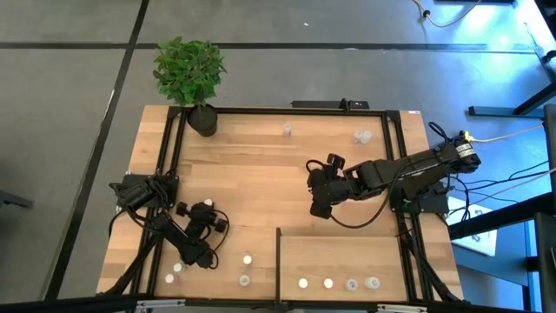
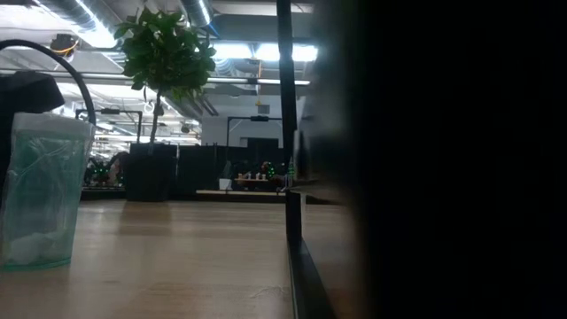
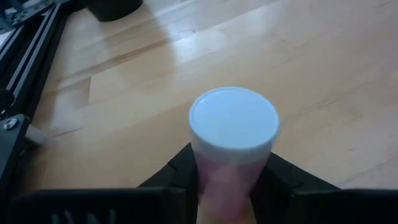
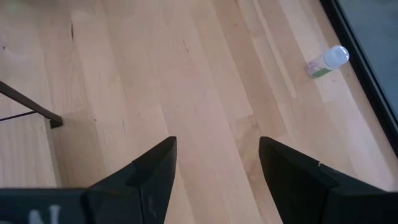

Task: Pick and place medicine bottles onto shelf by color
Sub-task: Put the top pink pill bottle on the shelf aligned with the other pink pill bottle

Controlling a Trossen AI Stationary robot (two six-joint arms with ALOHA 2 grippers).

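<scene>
The left end effector (image 3: 227,186) sits low over the worktop (image 1: 261,174), near its front-left corner. Between its two dark fingers (image 3: 180,171) stands a pinkish medicine bottle with a white cap (image 3: 233,121). The bottle is upright, long axis vertical, cap pointing up. The fingers lie close against both sides of the body, but firm clamping cannot be told from the pictures.

The right end effector (image 4: 214,174) hangs over the middle of the worktop with its fingers spread and nothing between them — bare wood shows in the gap. Ahead of it and off to one side, a white-capped bottle with a green label (image 4: 326,62) stands upright on the planks, cap pointing up.

The shelf (image 1: 339,252), a pale panel with a black edge strip, lies below the right end effector in the high view. It carries four bottles in a row along its front edge: two white-capped ones (image 1: 303,283) beside two greyish ones (image 1: 372,282), all upright.

More bottles stand loose just beside the left end effector (image 1: 247,259) — others stand far beyond the right one (image 1: 362,136). A potted plant (image 1: 191,74) occupies the far-left corner.
</scene>
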